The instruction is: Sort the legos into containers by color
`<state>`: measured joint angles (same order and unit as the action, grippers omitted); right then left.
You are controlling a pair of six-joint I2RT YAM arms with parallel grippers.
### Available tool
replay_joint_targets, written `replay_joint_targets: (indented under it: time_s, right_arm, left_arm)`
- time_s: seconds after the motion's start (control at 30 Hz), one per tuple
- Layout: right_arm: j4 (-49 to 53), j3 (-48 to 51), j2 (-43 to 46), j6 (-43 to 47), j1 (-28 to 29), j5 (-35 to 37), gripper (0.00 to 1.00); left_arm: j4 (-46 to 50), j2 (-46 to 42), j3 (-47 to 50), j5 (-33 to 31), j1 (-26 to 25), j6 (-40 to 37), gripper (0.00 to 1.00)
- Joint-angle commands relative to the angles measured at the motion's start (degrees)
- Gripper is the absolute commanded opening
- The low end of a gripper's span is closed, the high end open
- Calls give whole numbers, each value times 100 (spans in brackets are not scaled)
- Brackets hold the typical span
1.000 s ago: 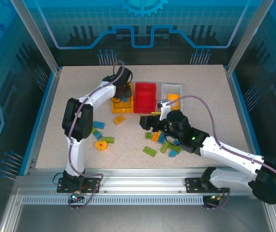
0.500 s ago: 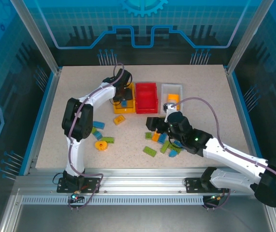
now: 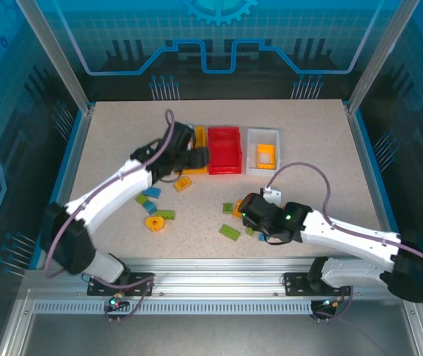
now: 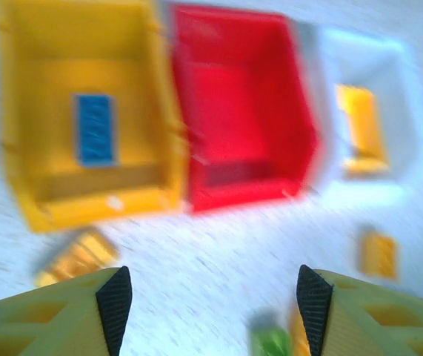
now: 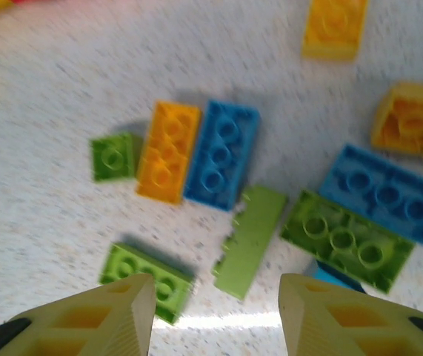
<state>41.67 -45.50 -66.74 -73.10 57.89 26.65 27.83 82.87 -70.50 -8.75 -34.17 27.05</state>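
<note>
My left gripper (image 3: pixel 198 157) hangs open in front of the yellow-orange bin (image 3: pixel 198 134), nothing between its fingers. In the left wrist view that yellow-orange bin (image 4: pixel 26 111) holds one blue brick (image 4: pixel 95 127); the red bin (image 4: pixel 241 111) looks bare inside, and the white bin (image 4: pixel 400 111) holds an orange brick (image 4: pixel 361 126). My right gripper (image 5: pixel 215 311) is open low over the lego pile, above a green plate on its edge (image 5: pixel 250 241), with a green brick (image 5: pixel 146 280) by its left finger. Orange (image 5: pixel 168 150) and blue (image 5: pixel 221 154) bricks lie just beyond.
More legos lie loose left of centre: a yellow brick (image 3: pixel 182 184), a blue one (image 3: pixel 150 193), a green one (image 3: pixel 165 214) and a yellow round piece (image 3: pixel 153 222). A green brick (image 3: pixel 230 232) lies near the front. The bins stand in a row at the back.
My left gripper has risen higher by the yellow-orange bin; a blue brick lies in that bin. My right gripper has moved nearer and lower over the pile.
</note>
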Motion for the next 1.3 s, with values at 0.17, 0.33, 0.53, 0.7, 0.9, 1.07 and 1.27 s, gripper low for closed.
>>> replay_joint_targets:
  time_s: [0.17, 0.33, 0.53, 0.7, 0.9, 1.07, 1.27]
  right_arm:
    - [146, -146, -981, -1290, 101, -443, 50]
    - [-316, 44, -1226, -1383, -4, -653, 50]
    - [-509, 76, -1470, -1270, -253, -765, 49]
    - [-735, 147, -1654, -1165, -469, -915, 48]
    - [-1006, 244, -1913, -1107, -619, -1099, 41]
    - [-753, 39, -1852, -1017, -543, -888, 26]
    - [-188, -372, -1311, -618, -339, -198, 16]
  left_arm:
    - [-926, -1980, 1971, 531, -1556, 710, 66]
    - [-972, -2736, 2495, 735, -1777, 942, 67]
    - [-669, -3152, 2728, 672, -1777, 1012, 67]
    - [-746, -3149, 2791, 682, -1786, 1074, 67]
    - [-767, -3102, 2726, 679, -1795, 1025, 67]
    - [-694, -3109, 2724, 629, -1795, 1022, 67]
    - [-528, -3282, 2727, 309, -1795, 1108, 66]
